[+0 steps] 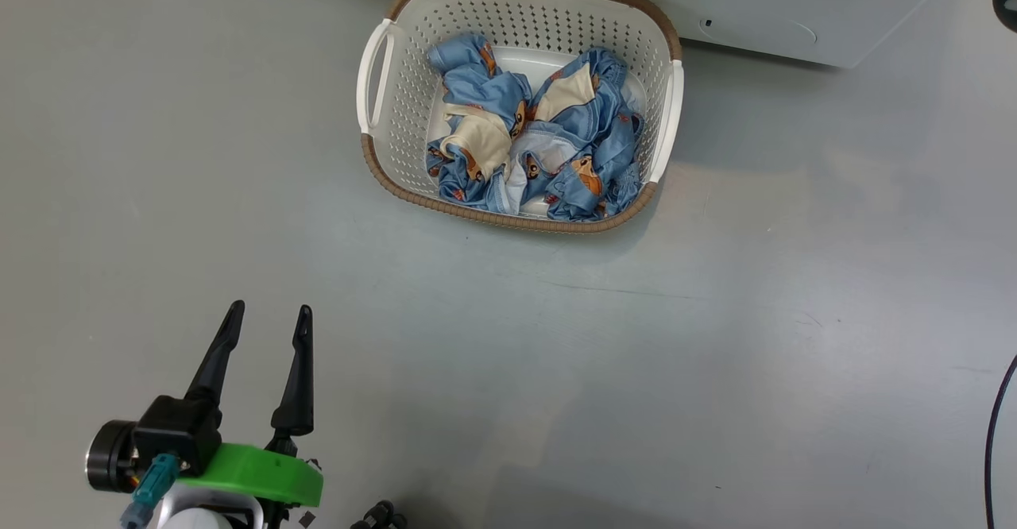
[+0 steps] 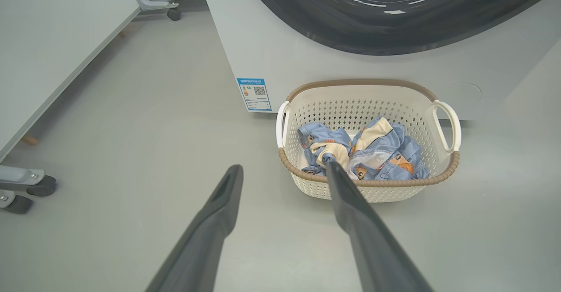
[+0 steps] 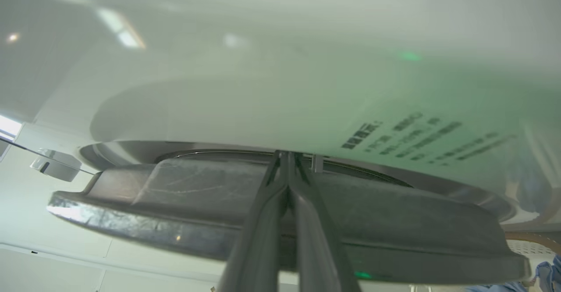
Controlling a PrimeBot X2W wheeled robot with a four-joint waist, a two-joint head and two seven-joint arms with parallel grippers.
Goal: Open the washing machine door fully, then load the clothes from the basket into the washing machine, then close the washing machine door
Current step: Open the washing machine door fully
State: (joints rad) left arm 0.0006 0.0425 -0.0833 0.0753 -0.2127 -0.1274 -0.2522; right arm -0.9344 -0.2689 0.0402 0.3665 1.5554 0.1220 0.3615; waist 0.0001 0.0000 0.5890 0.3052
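The cream-white basket (image 1: 413, 100) with a brown rim stands on the floor just before the white washing machine (image 1: 763, 32). Light-blue printed clothes (image 1: 548, 140) lie crumpled inside it. My left gripper (image 1: 270, 306) hangs open and empty over the floor, well short of the basket (image 2: 363, 108) and the clothes (image 2: 377, 151). The washing machine door (image 3: 372, 222) shows edge-on as a glossy black rim. My right gripper (image 3: 287, 154) is shut, its tips in the narrow gap between the door and the machine front (image 3: 307, 86). The black door (image 2: 394, 16) sits above the basket.
A white table (image 2: 44, 42) on caster legs (image 2: 41, 186) stands to the left of the machine. A blue label sticker (image 2: 254, 94) marks the machine's lower corner. A black cable (image 1: 997, 418) curves along the right edge. Grey floor (image 1: 636, 354) lies between me and the basket.
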